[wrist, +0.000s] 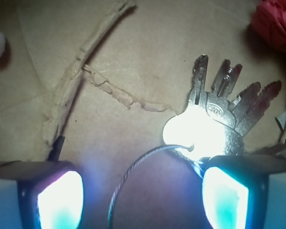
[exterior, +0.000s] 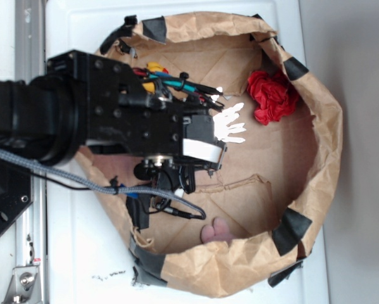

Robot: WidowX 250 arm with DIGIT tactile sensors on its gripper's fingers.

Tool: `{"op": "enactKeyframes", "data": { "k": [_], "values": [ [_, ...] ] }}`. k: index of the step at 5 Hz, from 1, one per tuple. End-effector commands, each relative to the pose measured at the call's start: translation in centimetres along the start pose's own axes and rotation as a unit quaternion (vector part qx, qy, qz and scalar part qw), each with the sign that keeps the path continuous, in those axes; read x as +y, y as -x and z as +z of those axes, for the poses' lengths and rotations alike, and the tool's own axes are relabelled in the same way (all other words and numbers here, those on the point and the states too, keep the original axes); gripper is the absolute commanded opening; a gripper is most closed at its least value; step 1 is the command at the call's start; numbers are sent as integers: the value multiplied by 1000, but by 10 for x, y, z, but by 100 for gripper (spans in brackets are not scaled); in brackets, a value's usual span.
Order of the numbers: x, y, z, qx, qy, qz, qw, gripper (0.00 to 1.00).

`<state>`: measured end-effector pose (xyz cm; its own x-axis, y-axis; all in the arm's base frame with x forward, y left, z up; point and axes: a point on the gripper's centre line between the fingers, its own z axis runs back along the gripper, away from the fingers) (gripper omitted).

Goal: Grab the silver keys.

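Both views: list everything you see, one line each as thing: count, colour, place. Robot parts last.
keys: one bunch, silver, fanned on the paper floor just ahead of the gripper, wire ring trailing between the fingers
fabric flower: one, red, by the bag's far wall beyond the keys
rubber duck: one, yellow, mostly hidden behind the arm
pink object: one, near the bag's front wall, unclear what it is
paper bag: one, brown, black tape patches, walls folded down around everything
table: one, white, under the bag
gripper: one, black, open, over the wire ring
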<state>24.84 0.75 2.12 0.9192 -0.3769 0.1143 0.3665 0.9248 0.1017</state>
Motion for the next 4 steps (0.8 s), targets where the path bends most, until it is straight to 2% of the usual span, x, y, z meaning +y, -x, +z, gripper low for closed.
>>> {"op": "enactKeyframes", "data": {
  "k": [1, 2, 3, 4],
  "values": [
    [-11, -7, -3, 2, -6, 1, 1000, 100],
    [-10, -6, -9, 7, -14, 12, 1000, 100],
    [-7, -6, -11, 6, -14, 23, 1000, 56],
    [-8, -2, -10, 0, -15, 20, 1000, 0]
  ]
}}
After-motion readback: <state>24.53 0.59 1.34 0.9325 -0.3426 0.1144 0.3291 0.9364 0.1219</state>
